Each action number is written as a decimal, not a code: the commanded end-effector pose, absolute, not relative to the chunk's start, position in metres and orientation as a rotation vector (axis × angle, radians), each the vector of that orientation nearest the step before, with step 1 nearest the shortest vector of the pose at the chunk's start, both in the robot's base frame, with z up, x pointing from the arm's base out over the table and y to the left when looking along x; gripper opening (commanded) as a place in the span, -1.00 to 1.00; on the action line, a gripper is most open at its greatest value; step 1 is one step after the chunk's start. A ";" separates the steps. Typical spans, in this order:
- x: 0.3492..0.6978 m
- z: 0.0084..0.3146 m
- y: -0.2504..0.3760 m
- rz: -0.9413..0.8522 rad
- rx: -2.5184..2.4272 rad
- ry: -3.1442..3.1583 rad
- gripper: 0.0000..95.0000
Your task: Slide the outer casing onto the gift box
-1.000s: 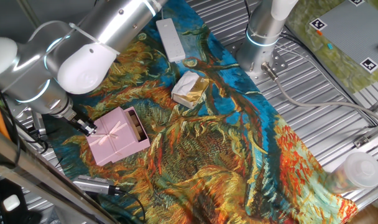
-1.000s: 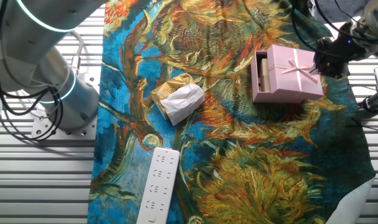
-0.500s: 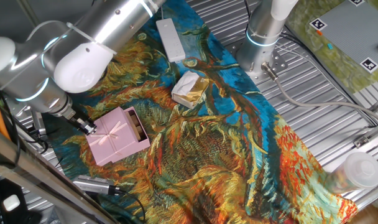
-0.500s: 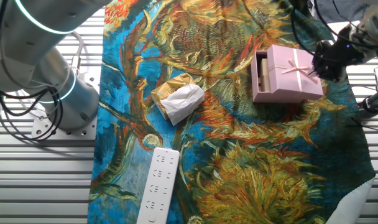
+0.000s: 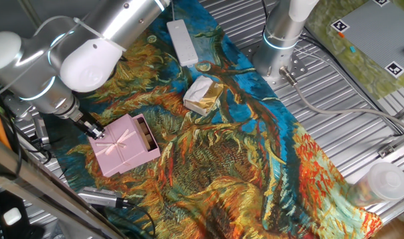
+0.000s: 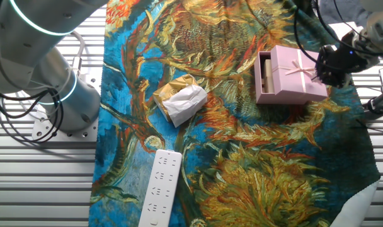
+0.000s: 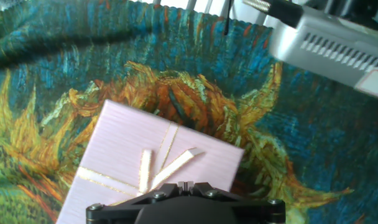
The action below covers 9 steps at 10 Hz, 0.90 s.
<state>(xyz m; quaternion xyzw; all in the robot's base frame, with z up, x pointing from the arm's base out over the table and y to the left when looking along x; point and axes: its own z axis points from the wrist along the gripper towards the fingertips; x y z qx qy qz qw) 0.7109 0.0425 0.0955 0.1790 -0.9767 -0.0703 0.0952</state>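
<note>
Casing point(image 5: 120, 145), pink with ribbon bow, lies flat on the open box at the patterned cloth's 8 o'clock corner. Box point(image 5: 147, 136) sits mostly under the casing, only its pink-walled end and brown contents showing at 3 o'clock. That end shows in both fixed views, not in the hand view. Gripper point(image 5: 94, 130) hovers at the casing's 10 o'clock edge; jaws are closed.

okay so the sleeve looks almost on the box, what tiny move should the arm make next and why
Probably a short further push of the outer casing toward the gift box. A strip of the box's tan inside shows beyond the sleeve's edge, so it is not fully covered. The gripper sits at the sleeve's far edge, opposite that opening, well placed to push; its jaws are closed.
</note>
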 end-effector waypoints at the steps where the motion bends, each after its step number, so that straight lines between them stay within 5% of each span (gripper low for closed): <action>1: 0.710 0.095 0.040 -0.209 0.542 -2.897 -1.00; 9: 0.710 0.094 0.021 -0.212 0.600 -2.891 -1.00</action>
